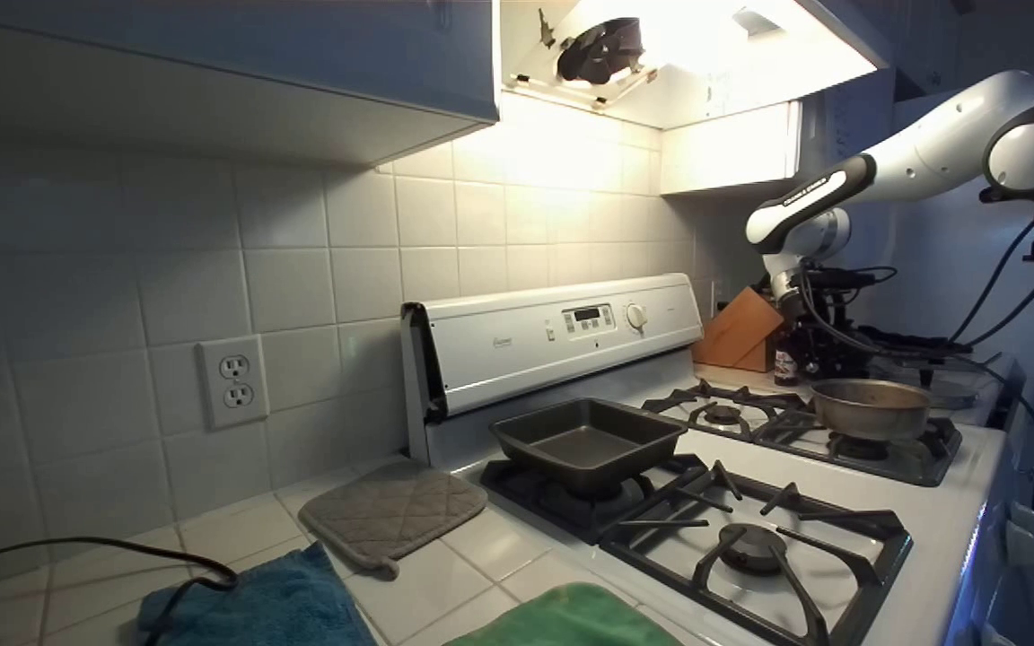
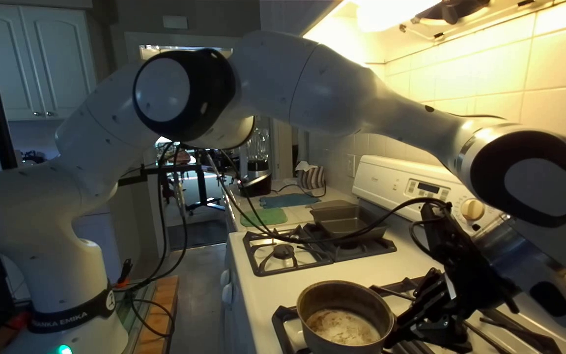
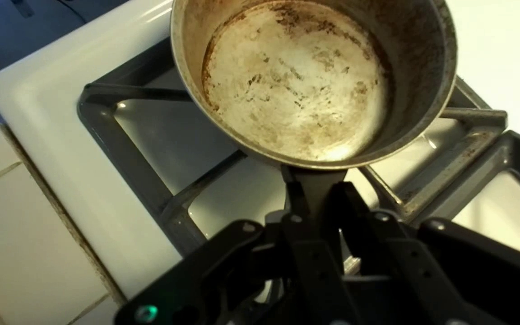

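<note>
A worn metal pot (image 3: 296,90) with brown stains inside sits over a burner grate. It shows in both exterior views (image 1: 871,413) (image 2: 312,334). Its dark flat handle (image 3: 315,176) points toward my wrist in the wrist view. My black gripper (image 3: 318,189) has its two fingers close on either side of this handle, just behind the pot's rim. They look closed on it, though the dark parts blend together. In an exterior view the gripper (image 2: 401,329) comes down at a slant beside the pot. The handle is hidden behind the fingers there.
A dark square pan (image 1: 589,440) stands on another burner, near the stove's control panel (image 1: 589,318). A knife block (image 1: 737,332) stands behind the stove's far side. A grey pot holder (image 1: 396,511), a blue towel (image 1: 275,601) and a green cloth (image 1: 571,619) lie on the tiled counter.
</note>
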